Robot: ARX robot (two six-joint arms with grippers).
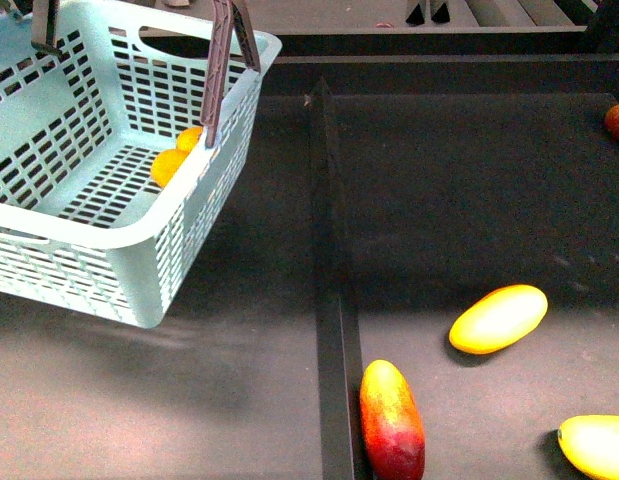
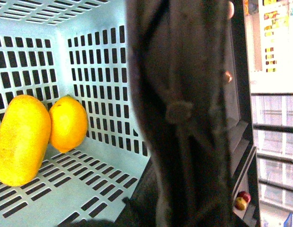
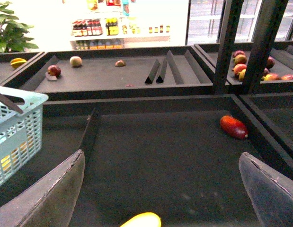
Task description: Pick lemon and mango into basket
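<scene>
While the mint-teal lattice basket (image 1: 99, 215) fills the front view's upper left, the smooth yellow-orange mango (image 2: 21, 139) and rounder lemon (image 2: 68, 123) lie touching inside it. Right gripper (image 3: 160, 189) gapes empty (left gripper's state: closed on the basket's handle).

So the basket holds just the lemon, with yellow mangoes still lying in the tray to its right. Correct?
Not quite. The basket holds two fruits, not one: the left wrist view shows the lemon with a mango touching it on the slotted floor. The rest stands: yellow mangoes do lie in the tray to its right.
</scene>
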